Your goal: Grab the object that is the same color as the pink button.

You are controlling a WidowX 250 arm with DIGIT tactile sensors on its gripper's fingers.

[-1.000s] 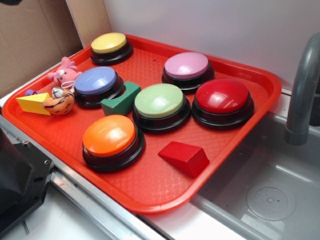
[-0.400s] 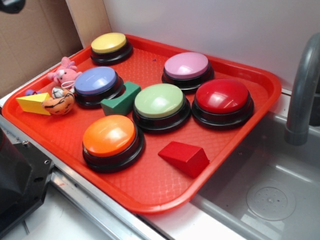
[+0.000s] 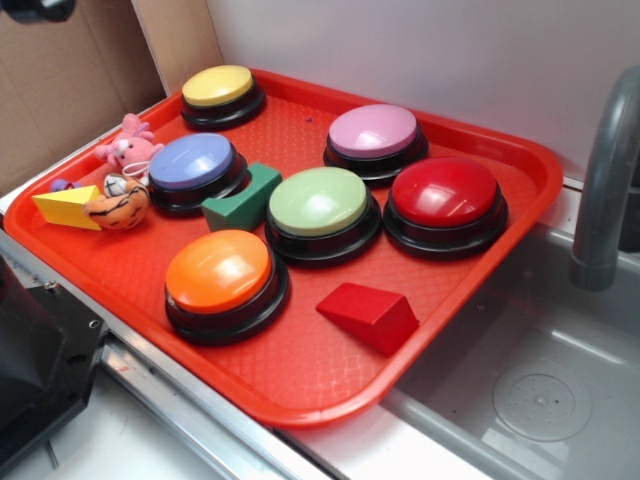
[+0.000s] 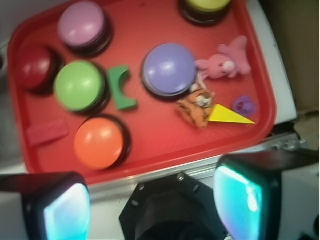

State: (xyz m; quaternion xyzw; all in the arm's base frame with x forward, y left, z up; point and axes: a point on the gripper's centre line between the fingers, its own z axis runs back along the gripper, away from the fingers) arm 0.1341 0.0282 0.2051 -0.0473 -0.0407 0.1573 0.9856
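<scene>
The object, a small fuzzy pink plush toy [image 3: 128, 145] [image 4: 225, 62], lies near the left rim of the red tray [image 3: 300, 385], just left of the lavender-blue button [image 3: 190, 162]. The pink button [image 3: 373, 132] [image 4: 81, 24] stands at the tray's back right. In the wrist view my gripper [image 4: 152, 205] hangs high above the tray's near edge. It is open, with nothing between its fingers, and well apart from the plush. Only a dark sliver of the arm [image 3: 35, 8] shows at the exterior view's top left corner.
An orange-tan plush face [image 3: 118, 203] and a yellow wedge [image 3: 65, 207] lie close to the pink plush. A green block [image 3: 243, 197], a red wedge [image 3: 368, 316] and green, red, orange and yellow buttons share the tray. Faucet [image 3: 605, 180] and sink [image 3: 540, 400] are at right.
The dark part of the arm at the top left corner has edged slightly further into the exterior view. Nothing on the tray has moved.
</scene>
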